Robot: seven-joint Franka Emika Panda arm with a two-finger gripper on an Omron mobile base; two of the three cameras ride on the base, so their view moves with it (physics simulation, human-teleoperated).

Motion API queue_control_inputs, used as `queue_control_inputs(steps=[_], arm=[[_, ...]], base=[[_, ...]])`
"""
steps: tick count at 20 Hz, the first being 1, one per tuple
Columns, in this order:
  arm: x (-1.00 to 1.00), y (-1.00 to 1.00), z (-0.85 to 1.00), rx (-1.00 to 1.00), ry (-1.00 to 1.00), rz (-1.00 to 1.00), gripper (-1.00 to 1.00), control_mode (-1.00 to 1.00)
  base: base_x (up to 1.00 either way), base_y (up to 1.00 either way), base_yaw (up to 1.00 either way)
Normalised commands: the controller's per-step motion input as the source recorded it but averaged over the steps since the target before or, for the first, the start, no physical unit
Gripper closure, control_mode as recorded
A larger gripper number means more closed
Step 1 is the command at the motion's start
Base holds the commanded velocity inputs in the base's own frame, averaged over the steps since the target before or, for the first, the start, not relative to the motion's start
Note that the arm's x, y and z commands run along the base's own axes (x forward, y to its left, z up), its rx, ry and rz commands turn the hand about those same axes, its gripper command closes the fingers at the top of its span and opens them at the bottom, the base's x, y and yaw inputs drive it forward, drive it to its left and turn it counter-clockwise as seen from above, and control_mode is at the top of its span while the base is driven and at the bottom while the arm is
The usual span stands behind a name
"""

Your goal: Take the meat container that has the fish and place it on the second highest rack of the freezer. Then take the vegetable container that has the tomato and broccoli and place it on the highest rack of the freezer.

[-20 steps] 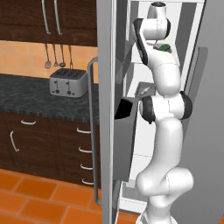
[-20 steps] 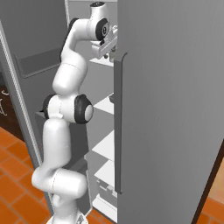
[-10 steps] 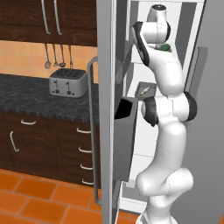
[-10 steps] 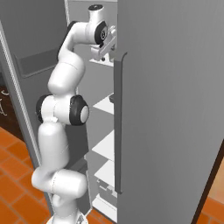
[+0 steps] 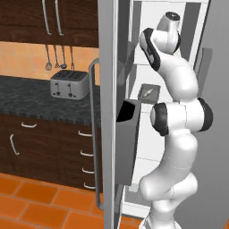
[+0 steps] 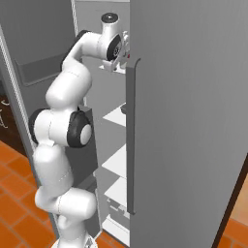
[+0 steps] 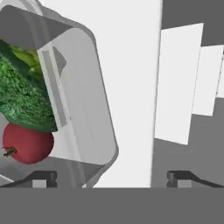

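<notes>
The freezer (image 5: 107, 112) stands open, and everything here is placed against it. In the hand view the vegetable container (image 7: 74, 96), a clear tray with rounded corners, lies flat on the highest rack (image 7: 131, 78), with bare white shelf running from its rim to the shelf's straight edge; past that edge the lower shelves step away in white strips. Inside the tray the broccoli (image 7: 19, 94) sits against the tomato (image 7: 27, 143), both toward the side away from the bare shelf. The gripper (image 7: 111, 177) has its fingers spread wide, one fingertip (image 7: 43, 178) just over the tray's near rim and the other above bare shelf, nothing clasped between them. From the left base view the arm reaches up into the top of the freezer's interior, and the meat container (image 5: 149, 91) with the fish (image 5: 146, 93) rests on the second highest rack (image 5: 150, 99) just below. A dark door bin (image 5: 127, 138) juts from the freezer door. Left of the freezer, a toaster (image 5: 69, 84) sits on a dark counter (image 5: 40, 100) above an orange tiled floor (image 5: 40, 203).
</notes>
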Motion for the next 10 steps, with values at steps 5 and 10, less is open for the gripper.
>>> queue_control_inputs(steps=[5,10], arm=[[-1.0,0.0,0.38,-0.03,-0.28,0.02,-1.0,-1.0],[-1.0,0.01,0.13,-0.01,-0.15,0.02,-1.0,-1.0]], base=[[0.0,0.0,0.0],[0.0,0.0,0.0]])
